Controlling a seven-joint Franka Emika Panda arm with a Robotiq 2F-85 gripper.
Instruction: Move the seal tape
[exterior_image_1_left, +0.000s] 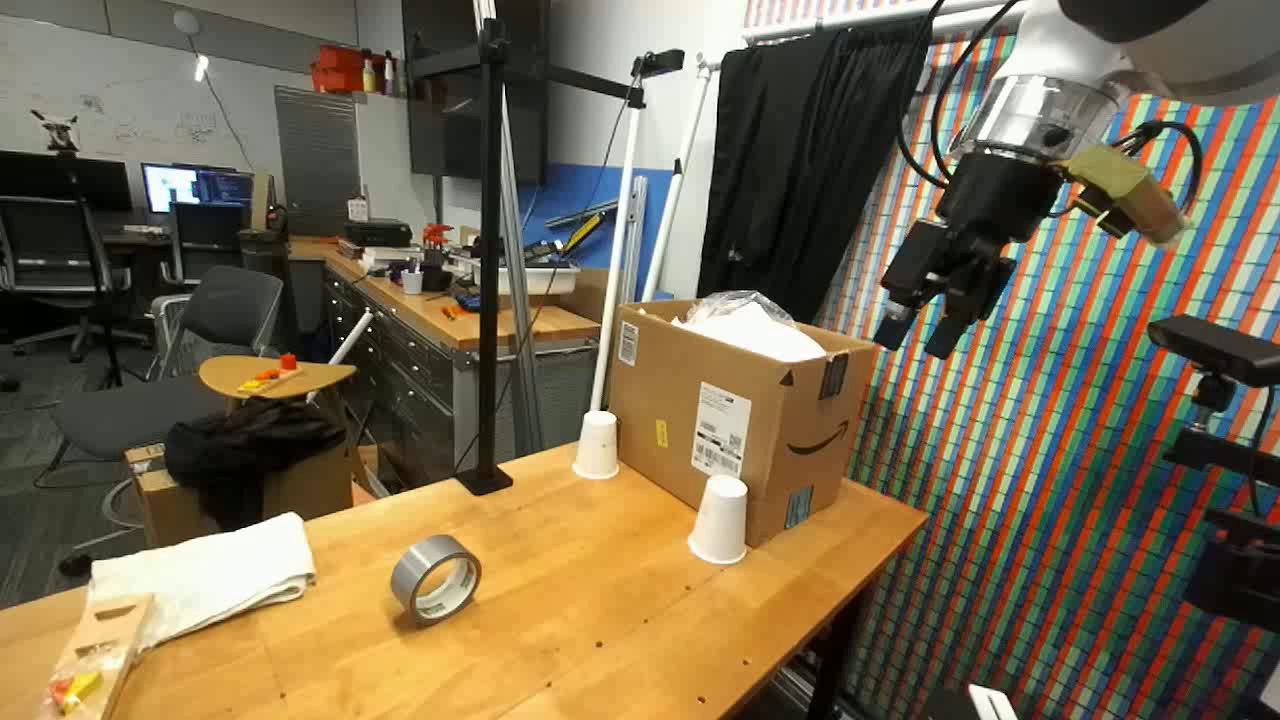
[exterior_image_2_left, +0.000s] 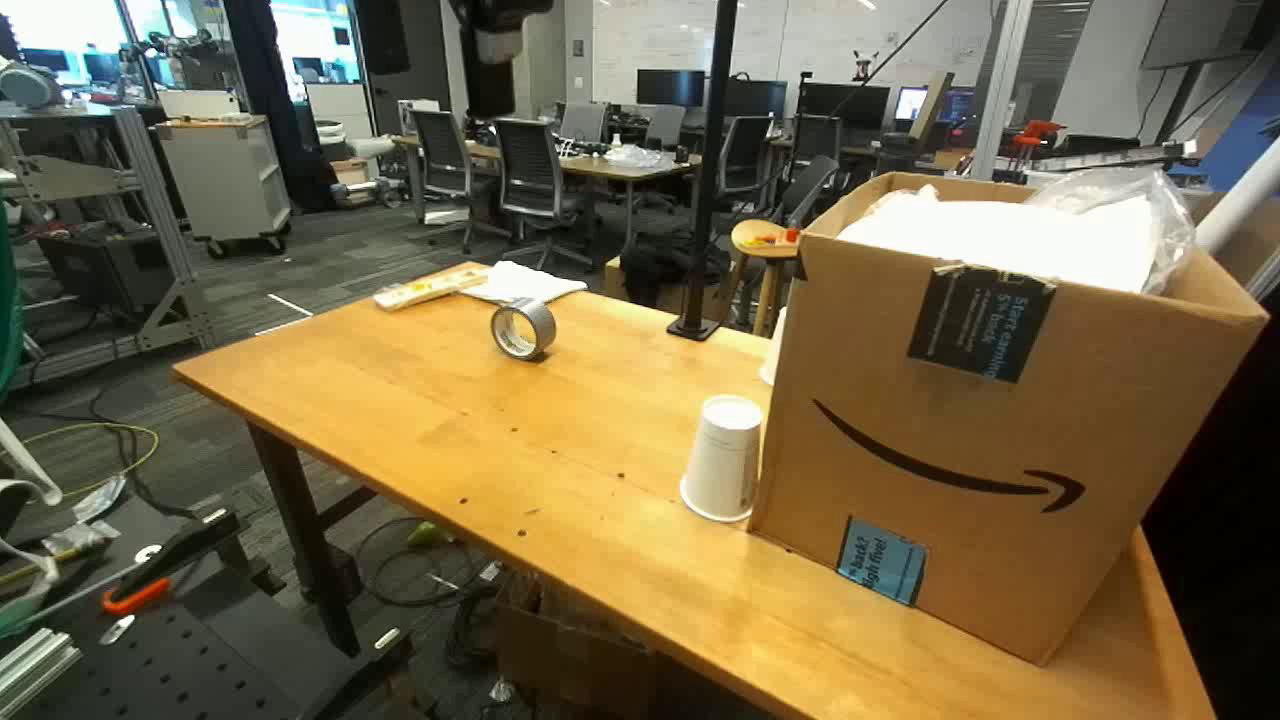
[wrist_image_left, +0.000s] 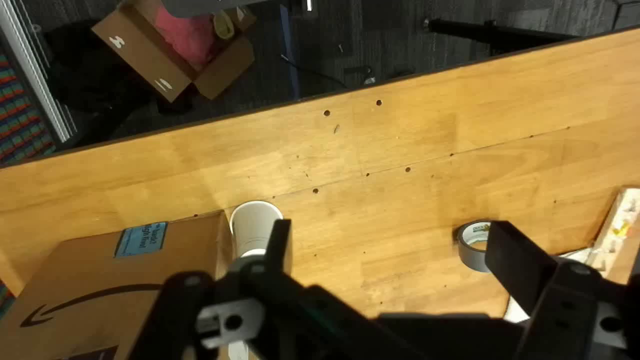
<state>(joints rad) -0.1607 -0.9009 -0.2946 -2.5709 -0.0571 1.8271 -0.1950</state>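
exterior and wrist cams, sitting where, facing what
In an exterior view: raised, looking across the table toward the box; arm, gripper upper right.
In an exterior view: at the box's end, facing the cloth; dark shape at top, perhaps gripper.
Wrist view: beside the gripper, facing down; fingers at bottom.
Both exterior views share seal tape and box.

Wooden table (exterior_image_1_left: 590, 565), seal tape (exterior_image_1_left: 411, 574), two upturned cups (exterior_image_1_left: 719, 525), box (exterior_image_1_left: 762, 420), cloth (exterior_image_1_left: 215, 572)

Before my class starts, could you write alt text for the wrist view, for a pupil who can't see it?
A roll of grey tape sits on a wooden table, partly hidden by an open black gripper in the foreground. At lower left, a white cup stands beside a cardboard box; at lower right, part of a white cloth shows.
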